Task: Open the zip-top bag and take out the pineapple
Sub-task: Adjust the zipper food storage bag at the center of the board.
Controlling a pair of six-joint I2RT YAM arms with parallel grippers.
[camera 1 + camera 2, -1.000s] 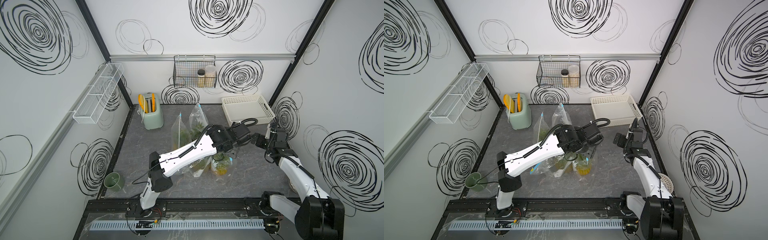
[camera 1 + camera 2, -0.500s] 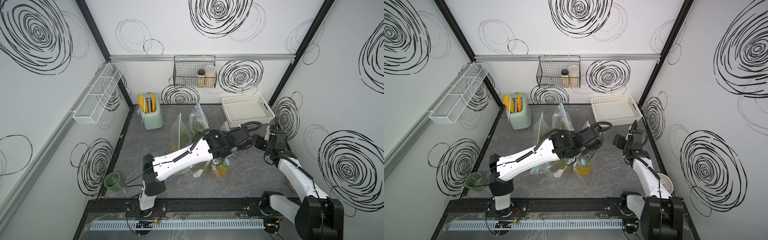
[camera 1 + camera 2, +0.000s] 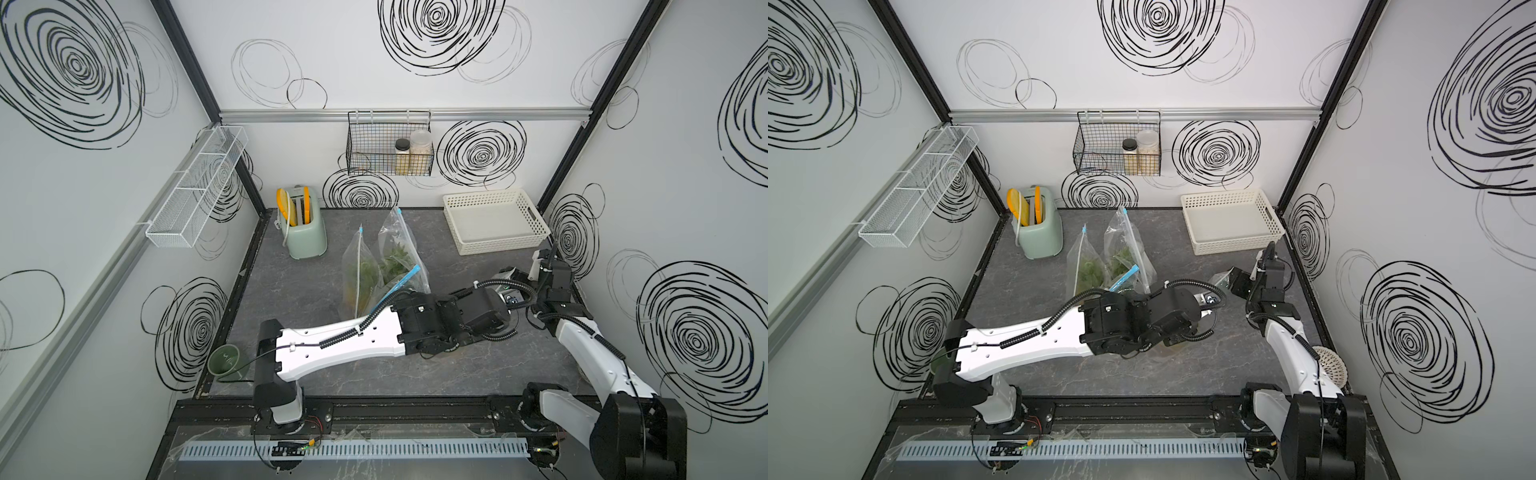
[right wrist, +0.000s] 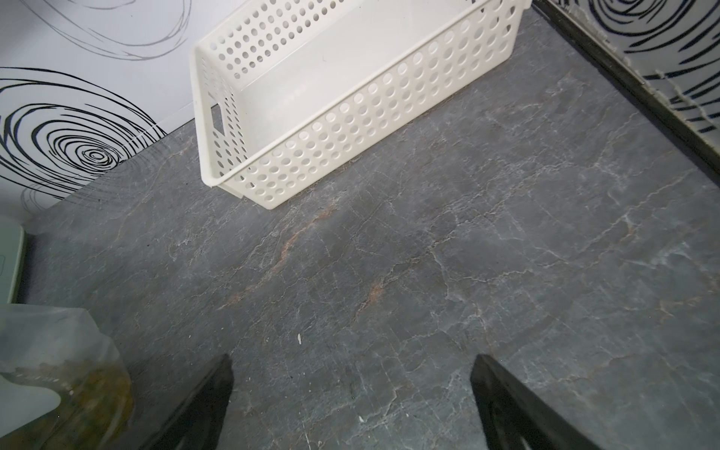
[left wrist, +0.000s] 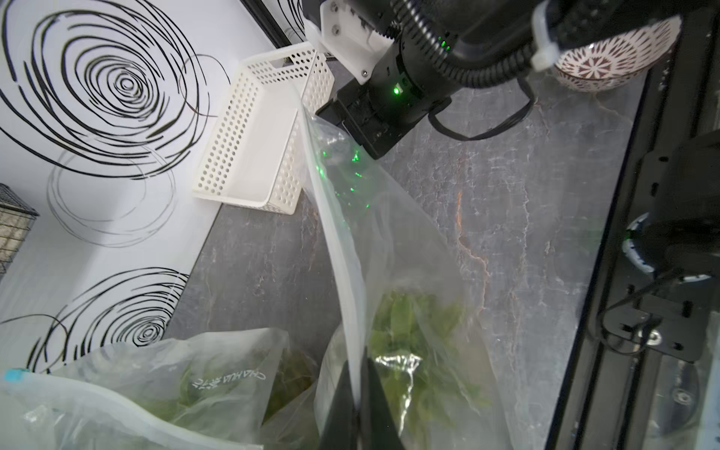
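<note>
My left gripper (image 5: 356, 370) is shut on the white zip strip at the top edge of the zip-top bag (image 5: 409, 253). The clear bag stretches away from the jaws toward the right arm. Green pineapple leaves (image 5: 413, 343) show through the plastic. In the right wrist view a corner of the bag (image 4: 46, 350) with the yellowish pineapple (image 4: 89, 393) lies beside my right gripper (image 4: 352, 362), which is open over bare table. In both top views the left arm (image 3: 353, 336) lies across the bag and hides it. The right gripper (image 3: 1231, 282) stands just beyond the left arm's tip.
A white perforated basket (image 3: 494, 224) sits at the back right. Two other clear bags of greens (image 3: 382, 266) stand mid-table beside a green toaster (image 3: 305, 232). A green cup (image 3: 224, 359) is front left, a patterned bowl (image 3: 1329, 365) front right.
My left gripper has closed on the bag's zip strip. The left arm has swung higher and to the right over the bag. The right gripper stays open, nearly where it was.
</note>
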